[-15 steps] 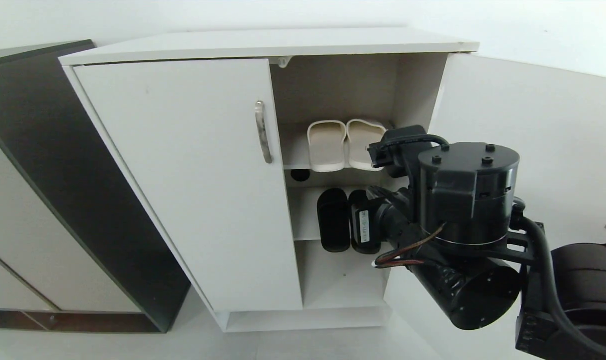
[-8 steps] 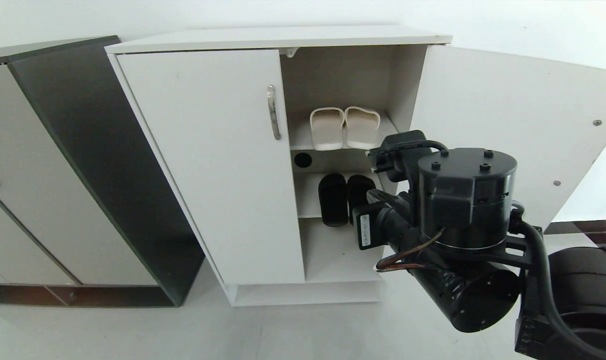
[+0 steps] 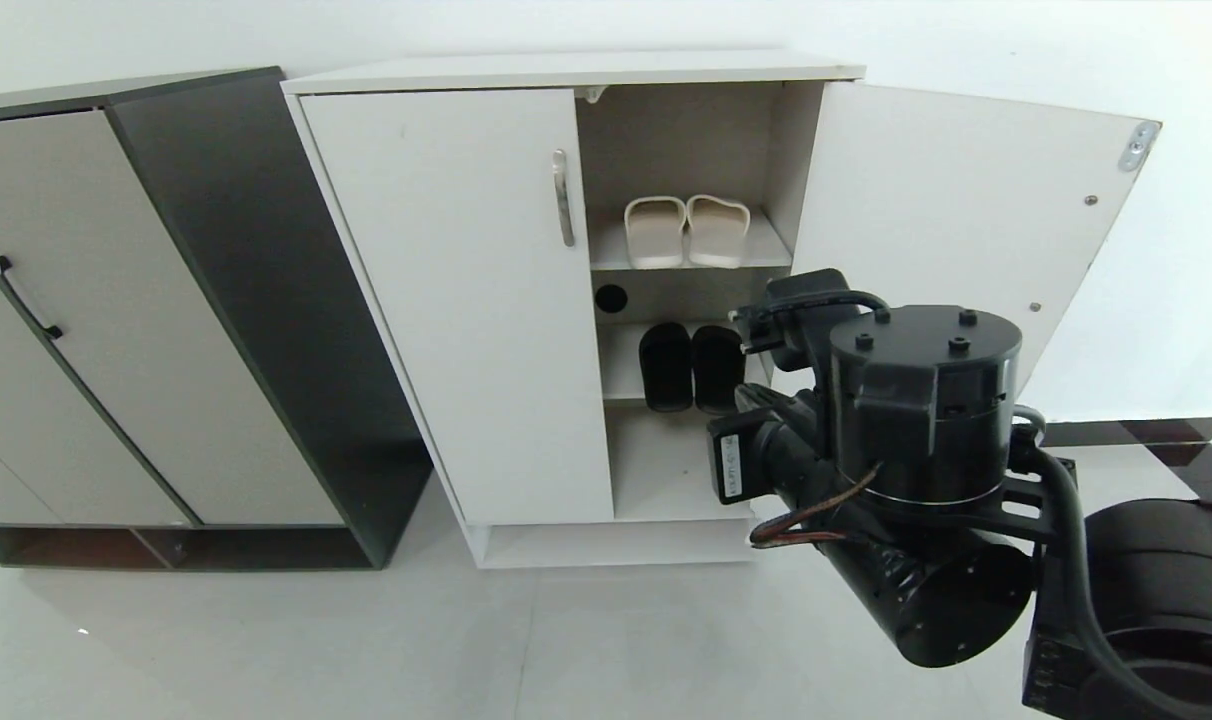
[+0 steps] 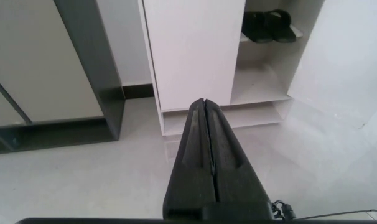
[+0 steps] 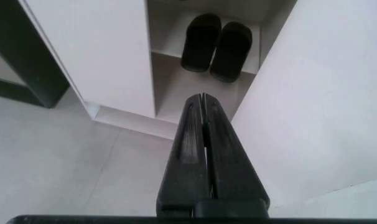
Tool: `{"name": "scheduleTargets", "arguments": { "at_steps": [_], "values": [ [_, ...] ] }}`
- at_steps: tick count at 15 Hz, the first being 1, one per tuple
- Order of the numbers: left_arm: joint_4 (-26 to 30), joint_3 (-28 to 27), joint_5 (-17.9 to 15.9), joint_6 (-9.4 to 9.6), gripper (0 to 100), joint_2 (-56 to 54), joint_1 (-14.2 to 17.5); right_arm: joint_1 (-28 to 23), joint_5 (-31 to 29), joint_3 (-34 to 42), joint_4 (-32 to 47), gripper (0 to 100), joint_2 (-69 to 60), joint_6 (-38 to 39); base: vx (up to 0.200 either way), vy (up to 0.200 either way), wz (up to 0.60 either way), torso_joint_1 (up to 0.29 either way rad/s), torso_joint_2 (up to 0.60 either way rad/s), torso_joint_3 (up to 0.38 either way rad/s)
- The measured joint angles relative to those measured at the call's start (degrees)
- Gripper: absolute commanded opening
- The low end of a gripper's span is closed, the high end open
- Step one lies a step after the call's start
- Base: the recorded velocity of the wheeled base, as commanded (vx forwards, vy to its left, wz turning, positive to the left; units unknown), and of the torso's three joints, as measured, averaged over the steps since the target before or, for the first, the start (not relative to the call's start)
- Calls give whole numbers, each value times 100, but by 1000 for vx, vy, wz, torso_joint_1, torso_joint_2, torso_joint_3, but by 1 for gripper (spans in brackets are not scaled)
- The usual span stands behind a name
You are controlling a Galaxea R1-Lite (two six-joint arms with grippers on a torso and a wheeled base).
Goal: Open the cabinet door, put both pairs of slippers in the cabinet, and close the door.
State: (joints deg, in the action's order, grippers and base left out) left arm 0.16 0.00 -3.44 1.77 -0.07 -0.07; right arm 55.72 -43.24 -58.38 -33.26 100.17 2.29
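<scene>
1. Since a second ago the head view has pulled back from the white two-door cabinet [image 3: 466, 300], whose right door [image 3: 946, 220] is open.
2. On its upper shelf [image 3: 766, 250] lie cream rubber slippers [image 3: 686, 230]; black slippers [image 3: 691, 367] lie on the middle shelf [image 3: 621, 370].
3. Left gripper [image 4: 204, 102] and right gripper [image 5: 203, 98]: fingers together, empty.

You can read no text, number or sign in any of these views. The only printed thing you have is a small white label [image 3: 731, 470] on the dark housing of the right arm [image 3: 926, 400] in the head view, where it sits in front of the open cabinet [image 3: 566, 70]. Dark print runs along the length of that label, but it is too small for you to make out a single character.
</scene>
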Motion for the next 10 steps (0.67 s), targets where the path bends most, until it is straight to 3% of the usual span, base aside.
{"name": "scheduleTargets", "arguments": {
  "at_steps": [10],
  "values": [
    [0, 0, 5, -13, 0, 0, -2, -85, 115, 65, -62, 0, 112, -16, 0, 0, 0, 0, 0, 0]
  ]
}}
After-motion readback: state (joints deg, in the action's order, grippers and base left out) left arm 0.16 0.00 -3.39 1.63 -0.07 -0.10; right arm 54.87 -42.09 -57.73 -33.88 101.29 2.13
